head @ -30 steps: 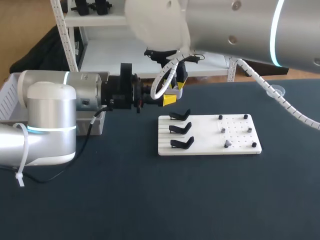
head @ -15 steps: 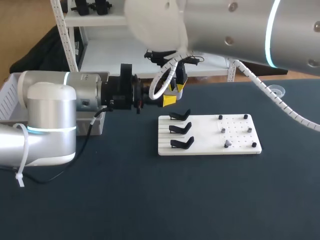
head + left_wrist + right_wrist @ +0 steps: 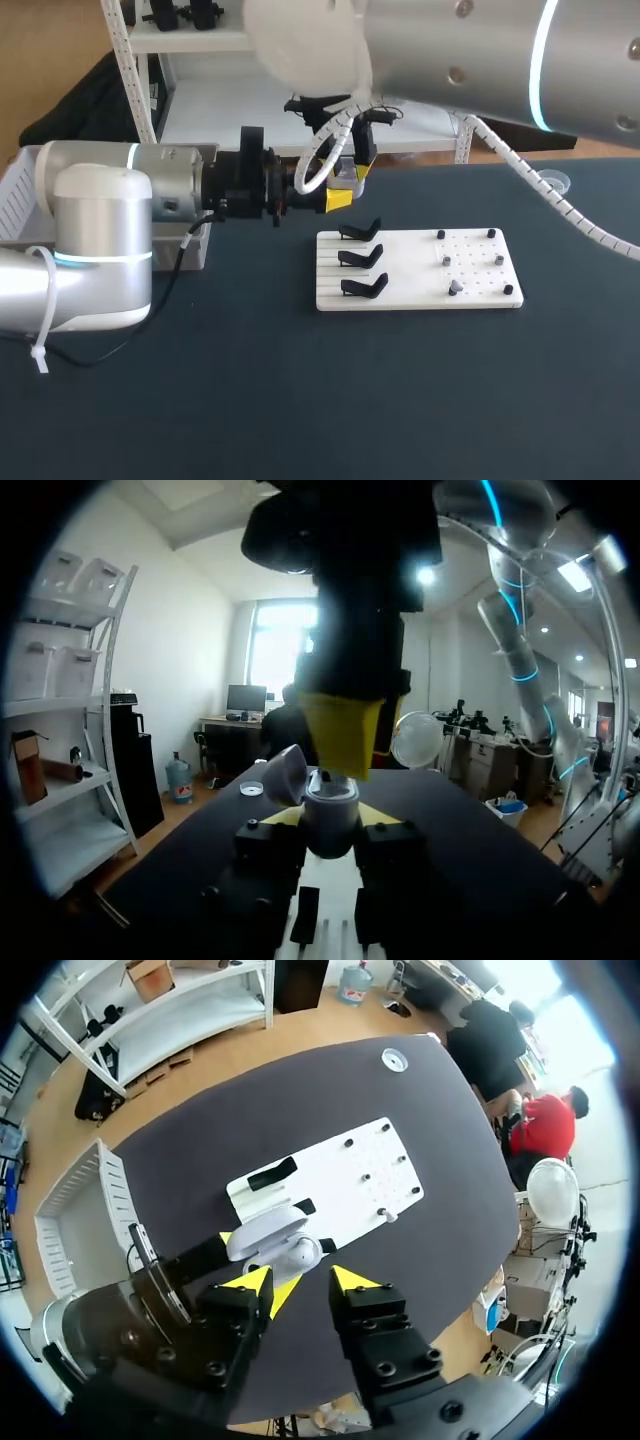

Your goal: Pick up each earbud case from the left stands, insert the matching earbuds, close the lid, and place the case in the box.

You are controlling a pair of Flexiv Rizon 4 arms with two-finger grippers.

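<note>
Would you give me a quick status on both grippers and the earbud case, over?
Left gripper shut on earbud case, lid open. Right gripper open, poised above the case. Nothing seen in the way.

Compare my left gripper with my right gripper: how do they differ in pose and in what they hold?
The left gripper lies level, pointing sideways over the table; the right gripper points down from above. The left gripper is shut on the earbud case, whose lid stands open; the right gripper is open, with nothing between its fingers, just above that case. Both have yellow tips.
</note>
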